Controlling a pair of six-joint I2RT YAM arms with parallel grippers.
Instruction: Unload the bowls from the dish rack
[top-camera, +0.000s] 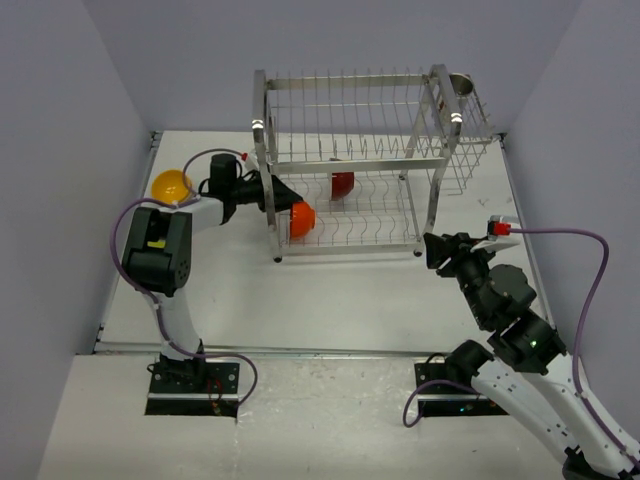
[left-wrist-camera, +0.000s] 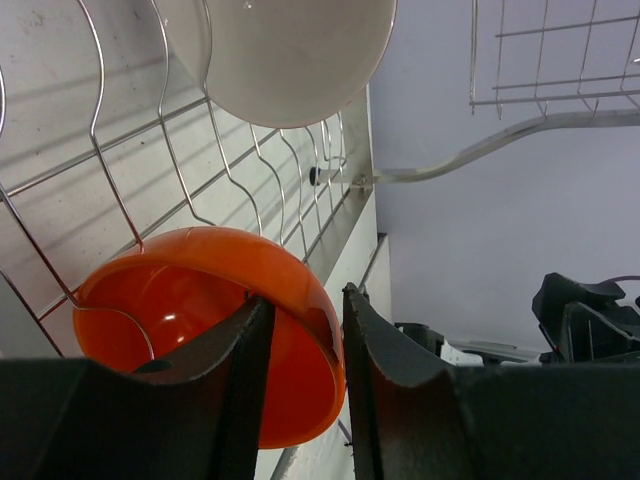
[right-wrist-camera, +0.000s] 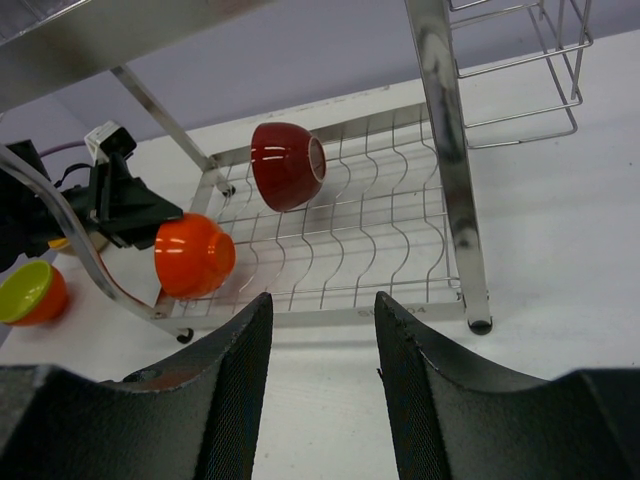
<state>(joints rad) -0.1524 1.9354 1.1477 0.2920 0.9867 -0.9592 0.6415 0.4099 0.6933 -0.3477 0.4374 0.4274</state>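
Note:
The dish rack stands at the back middle of the table. My left gripper is closing on the rim of an orange-red bowl at the left front end of the lower tier. One finger is inside the bowl and the other is outside. A dark red bowl lies on its side on the lower tier, also in the right wrist view. My right gripper is open and empty in front of the rack's right post.
Stacked bowls sit on the table left of the rack; the right wrist view shows a lime-green bowl in an orange one. A metal cup is in the side basket. A pale round shape lies further along the tier.

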